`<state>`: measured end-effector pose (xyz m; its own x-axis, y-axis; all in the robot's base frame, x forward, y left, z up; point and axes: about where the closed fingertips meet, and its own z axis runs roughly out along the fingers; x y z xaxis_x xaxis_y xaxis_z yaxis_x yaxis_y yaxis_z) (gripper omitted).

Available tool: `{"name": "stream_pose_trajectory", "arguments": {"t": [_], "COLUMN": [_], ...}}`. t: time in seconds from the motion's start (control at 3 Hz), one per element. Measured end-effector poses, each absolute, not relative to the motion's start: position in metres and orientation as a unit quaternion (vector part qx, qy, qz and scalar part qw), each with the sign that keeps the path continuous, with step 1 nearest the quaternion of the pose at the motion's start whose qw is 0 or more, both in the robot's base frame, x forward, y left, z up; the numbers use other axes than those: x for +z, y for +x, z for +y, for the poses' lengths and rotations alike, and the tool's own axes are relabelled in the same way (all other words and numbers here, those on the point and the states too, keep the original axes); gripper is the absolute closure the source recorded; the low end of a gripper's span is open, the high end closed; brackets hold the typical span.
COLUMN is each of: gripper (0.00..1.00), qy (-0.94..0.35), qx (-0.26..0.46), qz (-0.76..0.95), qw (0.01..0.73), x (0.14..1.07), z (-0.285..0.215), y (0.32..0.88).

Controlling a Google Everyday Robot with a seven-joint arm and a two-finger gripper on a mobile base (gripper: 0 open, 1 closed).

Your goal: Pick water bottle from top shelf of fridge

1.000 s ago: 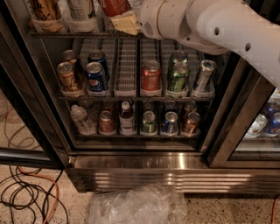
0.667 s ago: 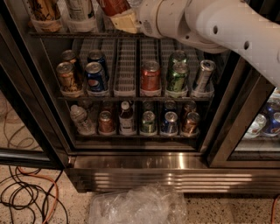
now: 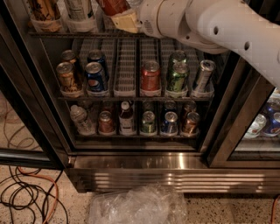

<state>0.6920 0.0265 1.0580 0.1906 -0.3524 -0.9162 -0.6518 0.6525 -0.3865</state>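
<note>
Down at eight o'clock, we see tangled cables (image 3: 24, 197) on the speckled floor beside the fridge (image 3: 144, 162). Up at eleven o'clock the top shelf (image 3: 87, 33) carries bottles in white cups, all cropped by the upper edge: a brown-labelled bottle and a pale-labelled bottle. The gripper (image 3: 124, 21) is at twelve o'clock, at shelf level with a red bottle at its fingers. We cannot tell whether it is clenched or released. The water bottle we cannot pick out with certainty among those cropped bottles. Below, two racks hold cans, and the lower one also has a small clear bottle (image 3: 78, 119) and a white-capped dark bottle (image 3: 126, 118). At six o'clock crumpled clear plastic (image 3: 138, 205) lies on the floor. The white arm (image 3: 218, 24) reaches in from two o'clock.
</note>
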Motion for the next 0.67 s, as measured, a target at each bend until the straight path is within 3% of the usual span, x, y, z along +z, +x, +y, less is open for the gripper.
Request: {"name": "stream_pose_trajectory", "arguments": {"t": [0.33, 0.67], "gripper": [0.82, 0.58], "qy": [-0.406, -0.406], "qx": [0.117, 0.117], "qz": [0.625, 0.625], "qw": [0.656, 0.656], "x": [1.0597, 1.0583], "z": [0.0265, 0.0257], "y": [0.6913, 0.6914]}}
